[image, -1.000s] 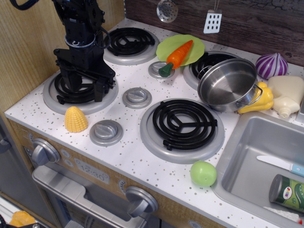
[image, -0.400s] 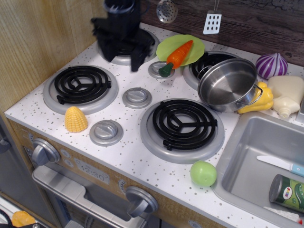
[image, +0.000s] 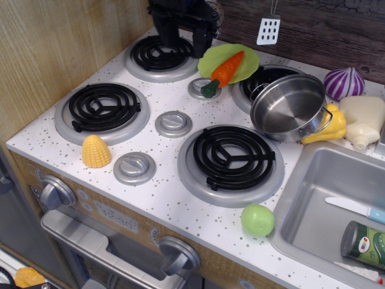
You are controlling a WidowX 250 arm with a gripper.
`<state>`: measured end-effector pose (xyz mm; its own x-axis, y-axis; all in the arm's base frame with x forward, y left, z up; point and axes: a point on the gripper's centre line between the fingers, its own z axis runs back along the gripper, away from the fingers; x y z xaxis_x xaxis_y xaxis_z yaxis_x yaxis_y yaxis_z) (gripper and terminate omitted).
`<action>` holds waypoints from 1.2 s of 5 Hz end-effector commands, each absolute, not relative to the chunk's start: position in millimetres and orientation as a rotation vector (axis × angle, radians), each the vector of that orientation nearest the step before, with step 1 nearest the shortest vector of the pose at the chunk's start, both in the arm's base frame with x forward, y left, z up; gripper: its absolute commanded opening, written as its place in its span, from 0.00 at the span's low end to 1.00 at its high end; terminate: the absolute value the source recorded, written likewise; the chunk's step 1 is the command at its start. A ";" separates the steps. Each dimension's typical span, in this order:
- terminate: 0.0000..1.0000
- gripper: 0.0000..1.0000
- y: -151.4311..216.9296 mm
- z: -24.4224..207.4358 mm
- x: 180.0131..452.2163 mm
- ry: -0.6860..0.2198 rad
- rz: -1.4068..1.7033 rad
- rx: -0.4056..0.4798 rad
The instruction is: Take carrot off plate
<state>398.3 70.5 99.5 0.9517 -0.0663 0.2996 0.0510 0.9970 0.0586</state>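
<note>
Nearest the camera, a small green ball [image: 257, 219] sits on the speckled white surface [image: 162, 198] at its front edge, just beside the sink [image: 337, 198]. A yellow corn piece [image: 96, 151] stands near the front left burner [image: 103, 111]. The front right burner [image: 231, 159] is bare. Behind it, a steel pot [image: 289, 107] rests tilted on the back right burner, with a yellow item, a cream bottle [image: 364, 122] and a purple onion [image: 343, 82] to its right.

Farther back, the lime-green plate [image: 246, 63] lies between the two rear burners. The carrot [image: 224, 72] lies diagonally on it, orange body on the plate, green stem end overhanging the front rim above a grey knob [image: 200, 90].

At the far edge, the black end effector [image: 183, 21] hovers above the back left burner [image: 161, 55], just left of the plate, apart from the carrot. It is released, not clenched; it carries nothing visible.
</note>
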 end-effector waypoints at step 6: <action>0.00 1.00 49.4 46.7 456.5 -0.474 -0.259 -0.115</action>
<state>450.1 45.3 27.2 0.8850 -0.1920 0.4242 0.2567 0.9612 -0.1005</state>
